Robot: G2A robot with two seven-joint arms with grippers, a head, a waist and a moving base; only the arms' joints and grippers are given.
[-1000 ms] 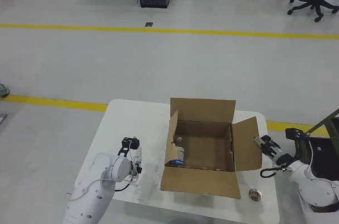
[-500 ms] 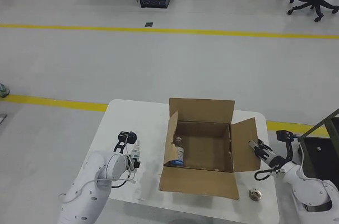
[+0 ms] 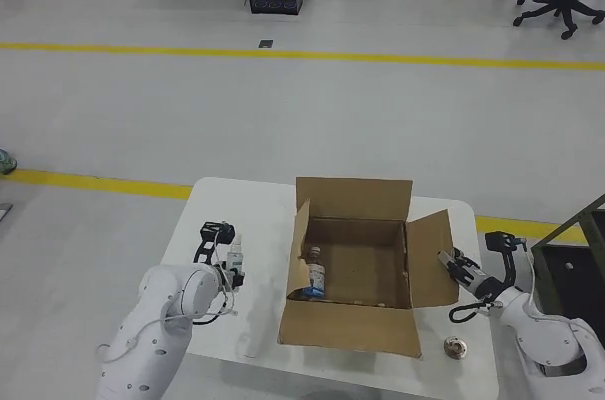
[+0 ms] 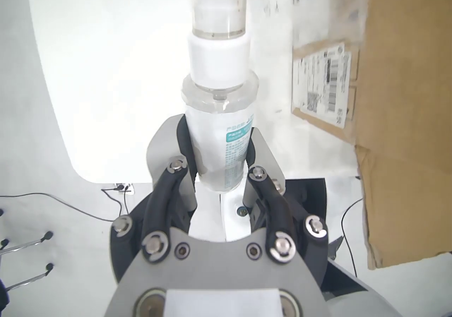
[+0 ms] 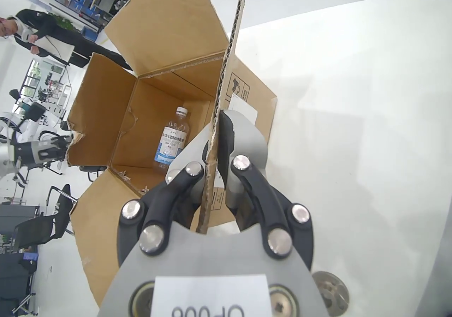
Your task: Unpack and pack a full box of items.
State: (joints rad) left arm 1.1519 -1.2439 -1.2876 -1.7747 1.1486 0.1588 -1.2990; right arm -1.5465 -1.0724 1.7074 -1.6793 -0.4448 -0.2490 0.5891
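Note:
An open cardboard box (image 3: 357, 300) stands on the white table (image 3: 262, 210), its flaps spread. Inside, against one wall, lies a clear bottle with a blue label (image 3: 315, 275) (image 5: 172, 143). My left gripper (image 3: 229, 262) (image 4: 218, 150) is over the table beside the box, shut on a clear spray bottle (image 4: 219, 60) (image 3: 235, 256) with a white collar and clear cap. My right gripper (image 3: 450, 268) (image 5: 216, 136) is at the box's opposite side, shut on that side flap (image 5: 233, 36) (image 3: 431, 258), one finger on each face of the cardboard.
A small round metal object (image 3: 455, 347) (image 5: 330, 288) lies on the table near the front corner by my right arm. Printed labels (image 4: 323, 80) cover the box's outer wall facing my left gripper. The table's rounded edge (image 4: 56, 113) lies close to my left arm.
My left gripper lifted the spray bottle a little, staying beside the box. The right gripper closed in on the side flap and the box shifted slightly left.

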